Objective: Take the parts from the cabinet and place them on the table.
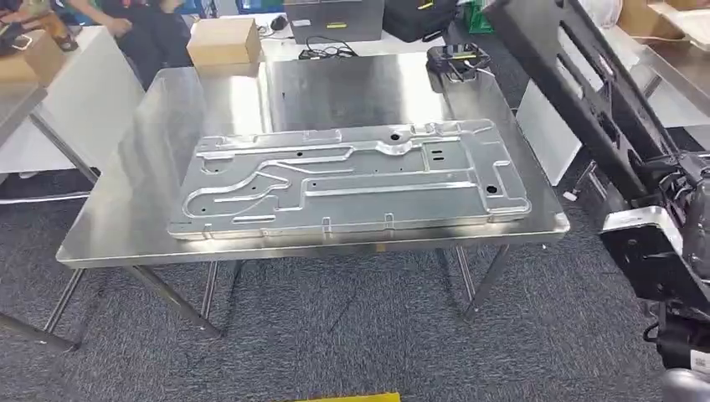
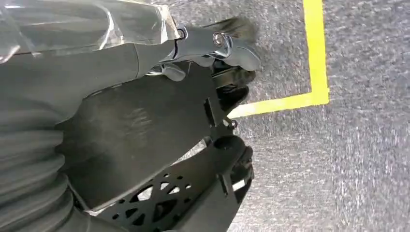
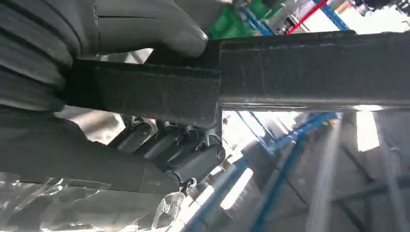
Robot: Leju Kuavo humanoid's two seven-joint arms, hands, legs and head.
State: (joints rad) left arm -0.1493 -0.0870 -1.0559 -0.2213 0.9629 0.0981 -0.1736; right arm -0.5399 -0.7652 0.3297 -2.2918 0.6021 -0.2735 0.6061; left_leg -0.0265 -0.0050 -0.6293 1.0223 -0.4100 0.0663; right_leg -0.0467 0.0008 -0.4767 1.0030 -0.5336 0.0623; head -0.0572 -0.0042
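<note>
- The right hand (image 3: 145,96) grips a long black panel (image 3: 309,72). The thumb presses one face and the dark fingers (image 3: 169,150) curl round the other.
- The panel is one of the parts. In the head view it slants up and away from the hand, over the right end of the table (image 1: 117,226).
- It looks hard and stiff, and maybe heavy. It is held near one end, so the far end may swing.
- The left hand (image 2: 212,43) hangs by the robot's side over grey carpet with a yellow line (image 2: 314,53). I cannot tell if it is holding anything.
- Further off, a big silver metal plate (image 1: 352,180) lies flat on the table. It looks stiff and smooth, with thin edges.
- Beyond that plate sits a cardboard box (image 1: 222,42).
</note>
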